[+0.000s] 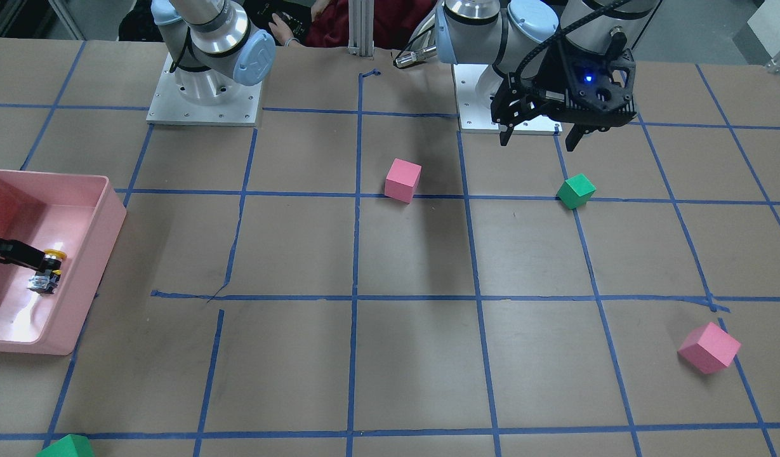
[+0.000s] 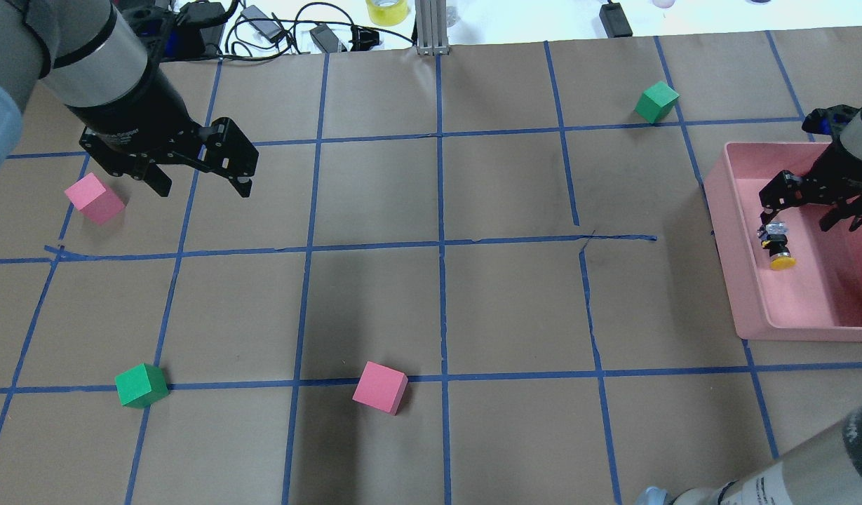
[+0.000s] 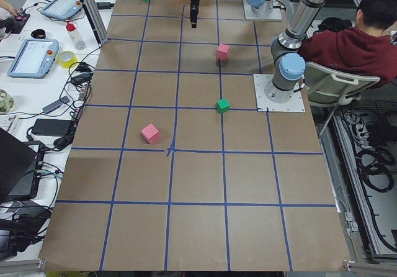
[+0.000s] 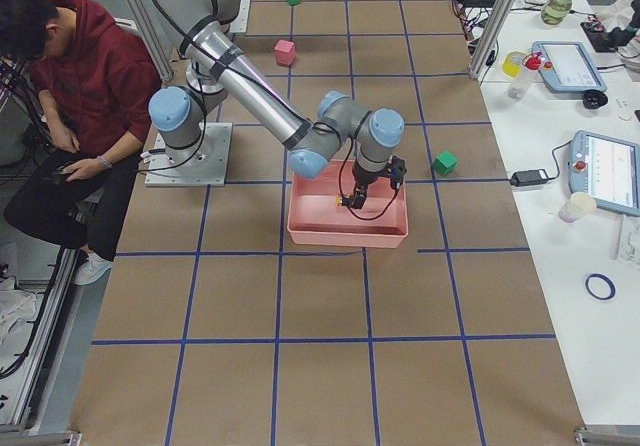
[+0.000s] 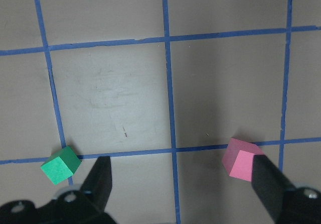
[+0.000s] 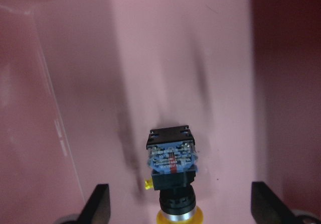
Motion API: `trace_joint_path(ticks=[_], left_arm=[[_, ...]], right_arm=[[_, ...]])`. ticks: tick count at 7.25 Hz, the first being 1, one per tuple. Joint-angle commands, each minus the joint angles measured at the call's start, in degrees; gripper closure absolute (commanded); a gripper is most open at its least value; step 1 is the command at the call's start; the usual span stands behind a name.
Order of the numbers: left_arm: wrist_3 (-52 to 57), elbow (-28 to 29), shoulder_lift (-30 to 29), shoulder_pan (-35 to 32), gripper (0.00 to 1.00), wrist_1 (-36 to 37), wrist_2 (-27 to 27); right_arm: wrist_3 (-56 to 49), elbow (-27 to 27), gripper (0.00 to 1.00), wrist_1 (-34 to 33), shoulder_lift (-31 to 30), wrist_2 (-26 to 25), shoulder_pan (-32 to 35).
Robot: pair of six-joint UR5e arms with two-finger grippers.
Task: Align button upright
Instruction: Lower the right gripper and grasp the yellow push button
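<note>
Yellow-capped button (image 6: pixel 172 176), black-collared, lies sideways in pink bin (image 2: pixel 729 245).

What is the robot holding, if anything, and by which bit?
Nothing. The right gripper has its jaws open on either side of the button, which lies on its side in the pink tray. The left gripper is open and empty too.

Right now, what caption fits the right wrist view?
Button lying on its side on the floor of the pink bin, yellow cap at the bottom edge, framed by the open right pincer.
</note>
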Motion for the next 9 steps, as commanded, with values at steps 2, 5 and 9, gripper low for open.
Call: trace_joint_path(ticks=[2, 5, 9], left_arm=[[0.2, 0.0, 0.0, 0.3, 0.0, 0.0, -0.2], [0.2, 0.0, 0.0, 0.3, 0.0, 0.0, -0.4], [0.1, -0.1, 0.0, 0.3, 0.0, 0.0, -0.4]], right_arm=[[0.3, 0.1, 0.0, -0.2, 2.6, -0.4, 0.0], [1.9, 0.1, 1.0, 0.5, 2.8, -0.6, 0.0], [2.0, -2.0, 1.0, 6.4, -3.1, 0.4, 0.2]])
